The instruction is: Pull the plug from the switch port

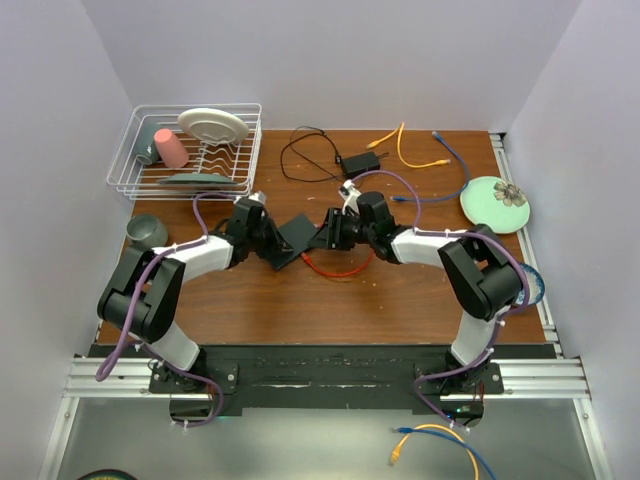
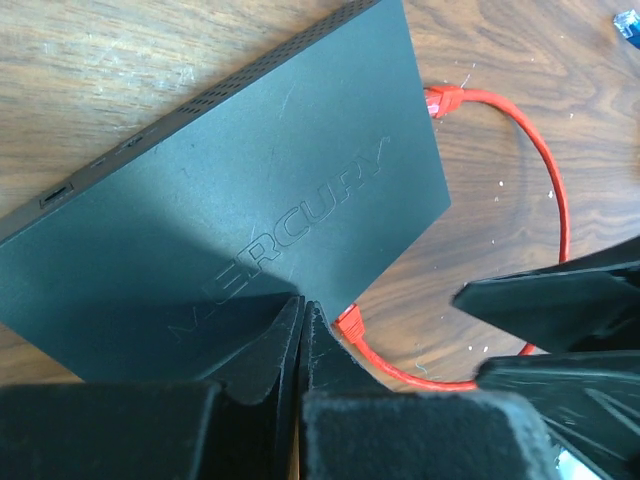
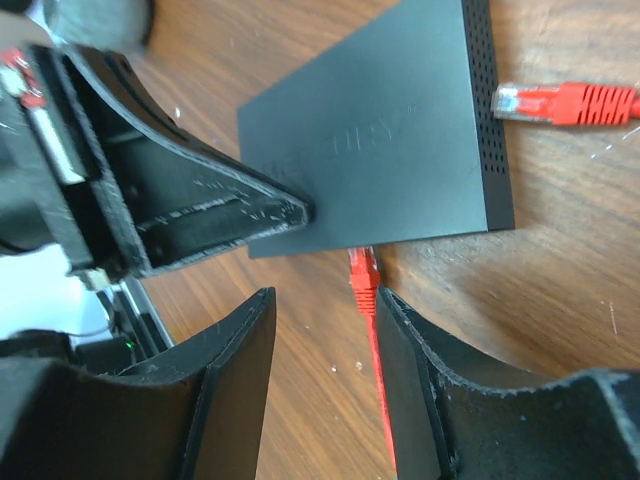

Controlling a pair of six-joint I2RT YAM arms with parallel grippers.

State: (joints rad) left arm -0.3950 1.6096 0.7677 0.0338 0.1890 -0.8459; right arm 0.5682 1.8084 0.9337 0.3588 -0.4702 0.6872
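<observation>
The flat matte-black switch box (image 1: 297, 238) lies mid-table, also in the left wrist view (image 2: 250, 180) and the right wrist view (image 3: 380, 140). A red plug (image 3: 362, 272) sits in the port row on its narrow edge, and it also shows in the left wrist view (image 2: 349, 322). Its red cable (image 1: 336, 268) loops round to a loose plug (image 3: 560, 103) beside the box. My left gripper (image 2: 301, 312) is shut, tips resting on the box's top by that edge. My right gripper (image 3: 325, 297) is open short of the plugged end, the plug still beyond its fingertips.
A wire dish rack (image 1: 185, 150) with a pink cup and plates stands back left, a grey-green cup (image 1: 146, 232) in front of it. A small black adapter (image 1: 358, 161) with a thin cord, yellow and blue cables lie behind. A green plate (image 1: 497, 204) is at the right.
</observation>
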